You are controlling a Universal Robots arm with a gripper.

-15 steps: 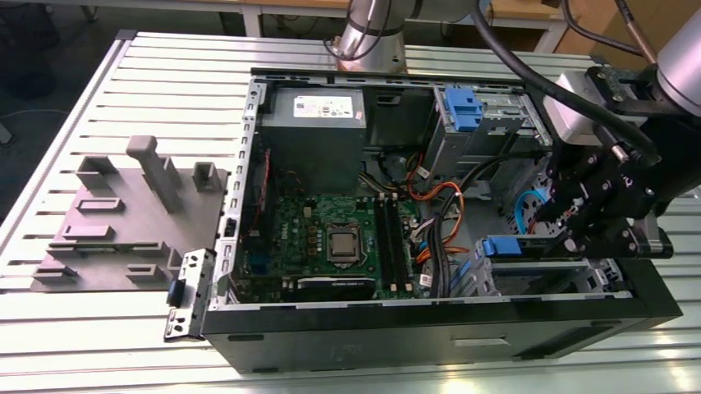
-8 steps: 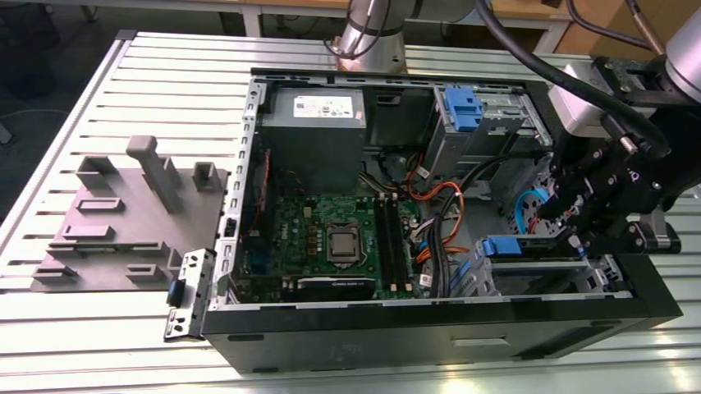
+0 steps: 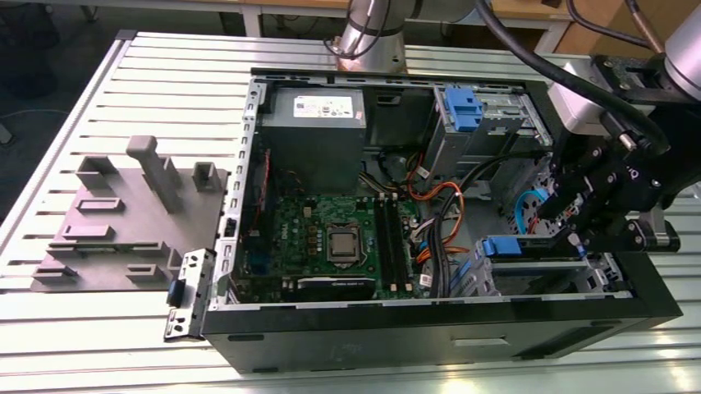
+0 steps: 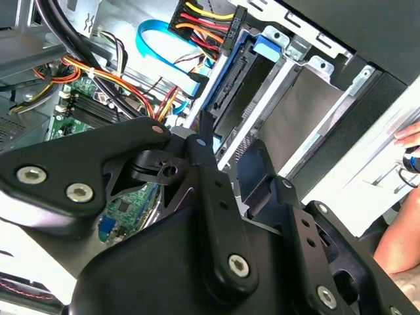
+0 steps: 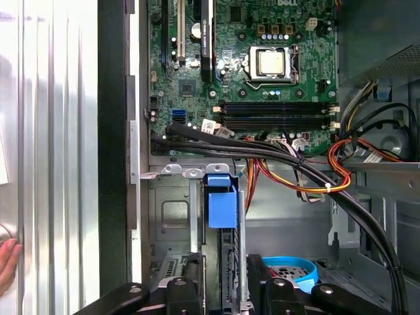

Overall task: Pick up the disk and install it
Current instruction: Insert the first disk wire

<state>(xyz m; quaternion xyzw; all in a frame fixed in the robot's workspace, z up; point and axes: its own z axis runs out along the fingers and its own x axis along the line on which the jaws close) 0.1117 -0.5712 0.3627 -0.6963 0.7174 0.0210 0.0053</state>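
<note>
**Disk on edge in the drive cage, pincer right at it**

The pincer (image 3: 575, 234) hangs inside the open black tower computer case (image 3: 438, 332), which lies on the slatted aluminium desk (image 3: 98, 328). It is partly open. In the exterior view its own black body hides what lies beneath it, and the wrist views show black linkage close up.

The flat silver-metal disk (image 5: 228, 259) with blue plastic rails stands on edge in the bare-metal drive cage (image 5: 167, 216), directly at the pincer. The first wrist view shows its narrow edge. In the second wrist view the disk (image 4: 226, 88) shows a blue rail and a dark connector edge.

Just beyond the pincer run thick black cables (image 5: 262, 152), then the green motherboard (image 5: 262, 85). A person's hand (image 5: 6, 262), cut off by the frame, lies over the desk beside the case.
</note>
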